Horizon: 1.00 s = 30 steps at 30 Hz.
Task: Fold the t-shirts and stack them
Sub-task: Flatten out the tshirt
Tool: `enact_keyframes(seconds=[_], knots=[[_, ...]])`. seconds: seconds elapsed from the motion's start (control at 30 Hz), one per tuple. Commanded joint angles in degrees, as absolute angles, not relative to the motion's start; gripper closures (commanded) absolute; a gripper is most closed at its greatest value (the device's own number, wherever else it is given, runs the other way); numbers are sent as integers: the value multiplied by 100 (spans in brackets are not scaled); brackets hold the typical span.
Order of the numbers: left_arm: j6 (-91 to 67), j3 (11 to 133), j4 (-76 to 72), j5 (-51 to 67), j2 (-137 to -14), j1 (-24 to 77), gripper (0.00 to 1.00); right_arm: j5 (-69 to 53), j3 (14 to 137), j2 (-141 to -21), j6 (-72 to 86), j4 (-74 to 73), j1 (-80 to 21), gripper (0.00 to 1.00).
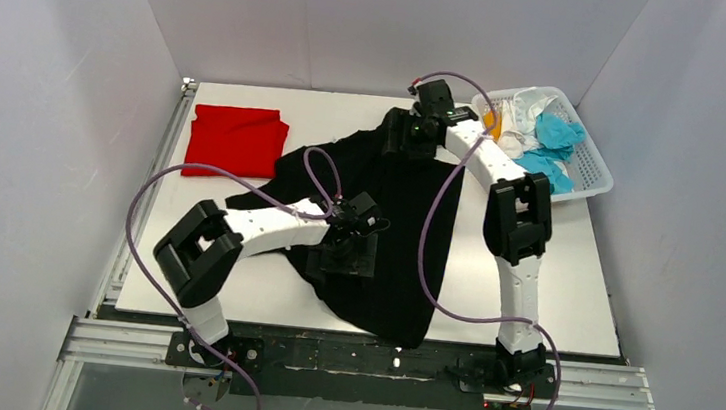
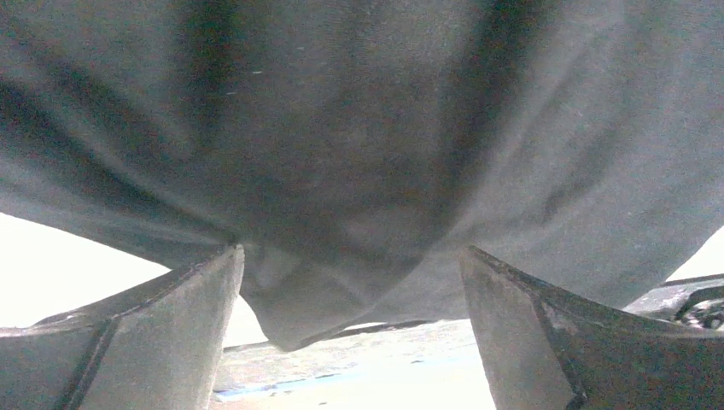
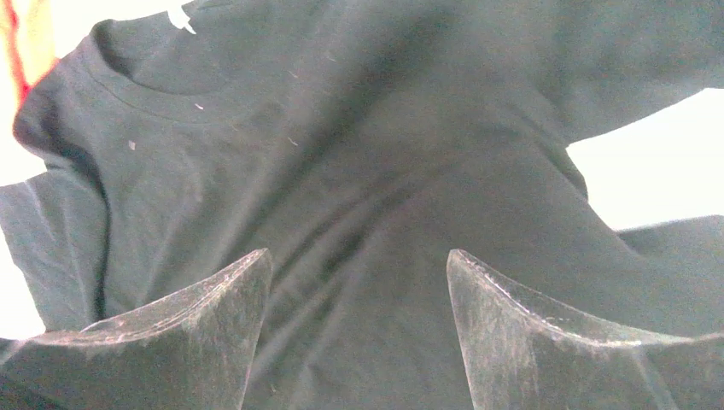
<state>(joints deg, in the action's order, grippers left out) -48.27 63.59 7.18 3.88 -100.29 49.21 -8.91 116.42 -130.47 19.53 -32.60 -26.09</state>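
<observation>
A large black t-shirt (image 1: 406,239) lies spread and rumpled across the middle of the table. A red t-shirt (image 1: 236,139) lies folded at the back left. My left gripper (image 1: 349,252) sits low on the black shirt's left part. In the left wrist view that left gripper (image 2: 352,249) is open, its fingers (image 2: 171,333) wide apart, and a hem of the black cloth (image 2: 359,171) reaches between them. My right gripper (image 1: 401,133) hovers at the shirt's far end. In its wrist view the right gripper (image 3: 359,253) is open over the black shirt (image 3: 359,154) below the collar (image 3: 145,94).
A white lattice basket (image 1: 592,165) at the back right holds cyan (image 1: 557,133), white and orange cloths. White walls close in on three sides. A metal rail (image 1: 364,361) runs along the near edge. Bare white table (image 1: 552,284) shows right of the black shirt.
</observation>
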Motion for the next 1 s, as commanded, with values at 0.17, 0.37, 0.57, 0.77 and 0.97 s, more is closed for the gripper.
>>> enact_keyframes(seconds=[0.17,0.37,0.57,0.77,0.97], knots=[[-3577,6306,1345,-960,-8369,3842,2,-553,8393,-10053,2716,-3077,-2268,17],[-2741,7948,931,714,-10134,2260,2,-827,6501,-8972,3182,-2536,-2937,16],[-2258,10254,2148,1002,-12210,1784,2,-807,6039,-9212,3752,-2112,-3554,17],[-2287,10295,2172,898,-12790,1599,2,-664,6166,-9852,3872,-1984,-3603,19],[-2961,8842,1980,998,-12335,1606,2,-184,6406,-10261,3685,-2180,-3423,19]])
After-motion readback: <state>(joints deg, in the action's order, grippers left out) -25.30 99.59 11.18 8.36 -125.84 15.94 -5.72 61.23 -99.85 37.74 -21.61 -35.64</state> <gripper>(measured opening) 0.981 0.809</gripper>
